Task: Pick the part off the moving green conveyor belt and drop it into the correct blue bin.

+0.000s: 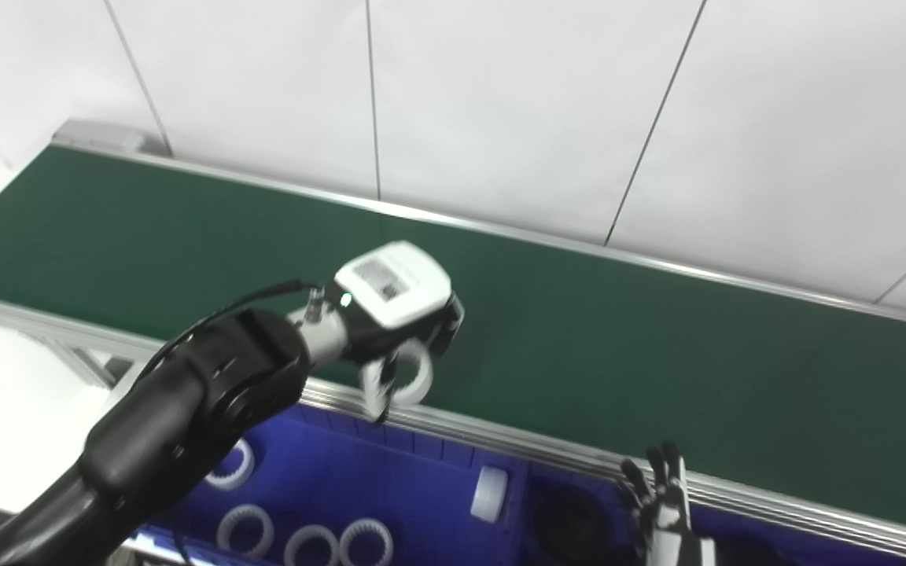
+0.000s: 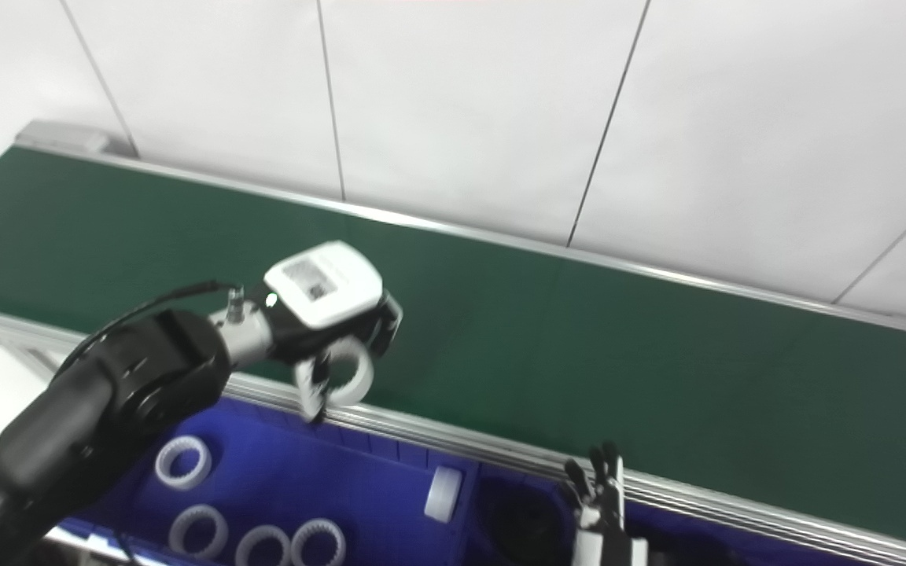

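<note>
The left robot hand point(image 1: 394, 330) hung above the near rail of the green conveyor belt point(image 1: 618, 346), its fingers closed around a white toothed ring point(image 1: 415, 376). Below it, the blue bin point(image 1: 390, 479) held several more white toothed rings point(image 1: 247, 531) and a white cylinder point(image 1: 490, 494). The right robot hand point(image 1: 664, 495) rose near the rail, fingers spread.

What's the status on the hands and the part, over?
Left hand shut on white ring, above belt's near rail. Right hand open, waiting low. Blue bin below holds rings; path unobstructed.
</note>
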You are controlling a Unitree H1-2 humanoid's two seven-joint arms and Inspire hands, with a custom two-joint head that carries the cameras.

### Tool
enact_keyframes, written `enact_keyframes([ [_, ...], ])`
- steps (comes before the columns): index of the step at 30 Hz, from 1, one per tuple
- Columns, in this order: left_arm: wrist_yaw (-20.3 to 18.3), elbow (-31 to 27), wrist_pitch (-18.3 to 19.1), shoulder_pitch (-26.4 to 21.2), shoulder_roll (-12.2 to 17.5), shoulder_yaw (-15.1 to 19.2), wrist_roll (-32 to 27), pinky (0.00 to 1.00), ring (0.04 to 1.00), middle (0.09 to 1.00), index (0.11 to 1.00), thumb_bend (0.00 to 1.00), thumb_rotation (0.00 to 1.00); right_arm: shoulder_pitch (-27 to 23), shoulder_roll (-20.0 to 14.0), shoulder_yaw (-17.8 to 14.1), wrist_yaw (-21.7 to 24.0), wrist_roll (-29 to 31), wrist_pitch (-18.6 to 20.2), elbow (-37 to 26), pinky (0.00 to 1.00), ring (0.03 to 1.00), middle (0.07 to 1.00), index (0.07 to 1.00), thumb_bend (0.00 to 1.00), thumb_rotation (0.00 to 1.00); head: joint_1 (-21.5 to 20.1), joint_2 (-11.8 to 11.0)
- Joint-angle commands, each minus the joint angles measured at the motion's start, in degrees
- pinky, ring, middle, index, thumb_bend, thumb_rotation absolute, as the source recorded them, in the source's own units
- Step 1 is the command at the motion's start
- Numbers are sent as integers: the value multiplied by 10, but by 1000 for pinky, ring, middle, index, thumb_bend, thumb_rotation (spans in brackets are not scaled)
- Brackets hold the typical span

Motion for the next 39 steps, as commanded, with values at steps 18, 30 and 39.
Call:
enact_keyframes([
  [18,71,78,-69,115,-10,-6,63,385,403,447,497,524,14,8,1,8,7,-7,30,-48,796,860,944,969,864,969,-15,11],
  [30,88,81,-77,130,-12,-4,63,658,769,858,822,1000,226,10,5,8,6,-11,25,-47,801,861,941,965,863,974,-20,10],
  [39,88,40,-76,142,-17,3,40,622,753,837,810,1000,237,12,4,8,6,-10,25,-47,793,858,937,965,862,969,-26,11],
])
